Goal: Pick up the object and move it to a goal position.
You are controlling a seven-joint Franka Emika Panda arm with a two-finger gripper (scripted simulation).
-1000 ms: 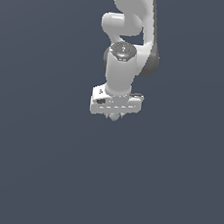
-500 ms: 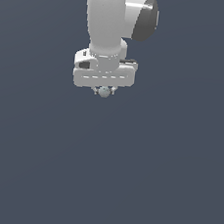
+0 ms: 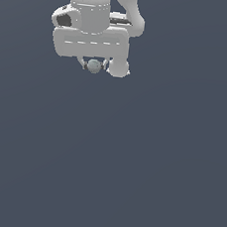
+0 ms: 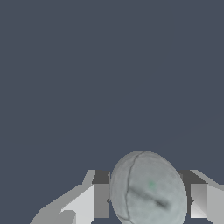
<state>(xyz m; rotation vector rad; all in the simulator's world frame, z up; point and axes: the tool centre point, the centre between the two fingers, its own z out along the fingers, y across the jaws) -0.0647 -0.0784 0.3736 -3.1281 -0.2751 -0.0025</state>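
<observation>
White, glossy robot arm [image 3: 94, 13] entering from the upper edge of the exterior view, toward that view's left, set against a plain dark slate-blue background. Broad white wrist block below the arm's rounded joints, with the end effector [image 3: 94, 66] hanging beneath it. Tiny pale grey-green matte sphere [image 3: 94, 66] pinched between the short dark fingertips, just under the wrist block and held well up in the scene. End effector closed down to the width of the sphere, gripping it on both sides. In the wrist view, same sphere [image 4: 147, 189] filling the space between two pale grey fingers [image 4: 92, 201], touching both, its surface marked with thin dark crack-like lines and a faint green speck. Nothing but flat dark blue-grey ground behind the sphere in that view. Rounded white knob [image 3: 118, 68] just beside the sphere on the exterior view's right.
</observation>
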